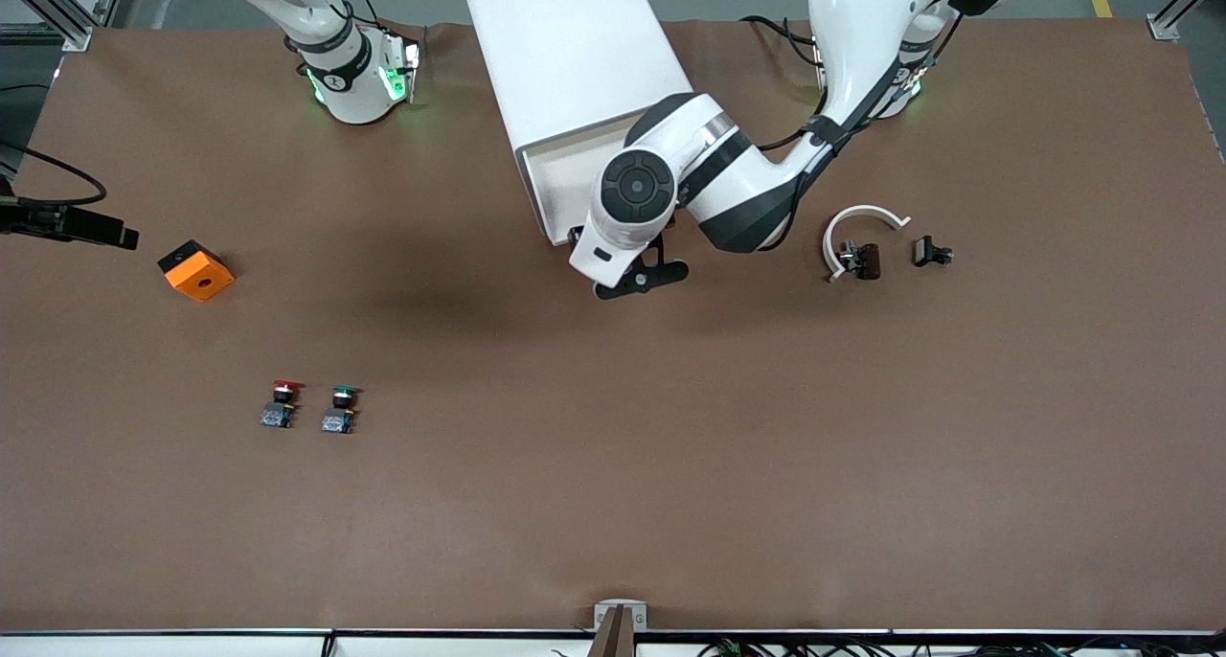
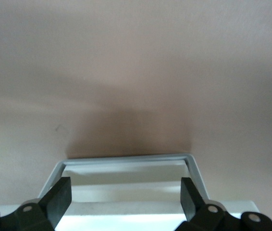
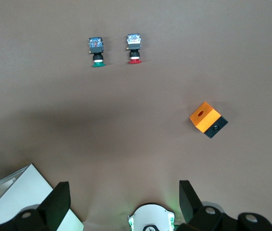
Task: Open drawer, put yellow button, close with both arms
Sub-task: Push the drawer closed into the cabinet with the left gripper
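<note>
The white cabinet (image 1: pixel 565 44) stands at the robots' edge of the table, its drawer (image 1: pixel 538 197) pulled partly out toward the front camera. My left gripper (image 1: pixel 640 276) is over the drawer's front, open and empty. In the left wrist view the left gripper (image 2: pixel 125 192) has its fingers wide apart, with the drawer's grey handle (image 2: pixel 126 158) between them. The yellow button is not in view. My right gripper (image 3: pixel 122 192) is open and empty, high over the right arm's base (image 3: pixel 150 219), and shows at the left edge of the front view.
A red-capped button (image 1: pixel 282 403) and a green-capped button (image 1: pixel 340 408) stand side by side nearer the front camera. An orange box (image 1: pixel 196 271) lies toward the right arm's end. A white curved piece (image 1: pixel 857 224) and a small black part (image 1: pixel 929 251) lie toward the left arm's end.
</note>
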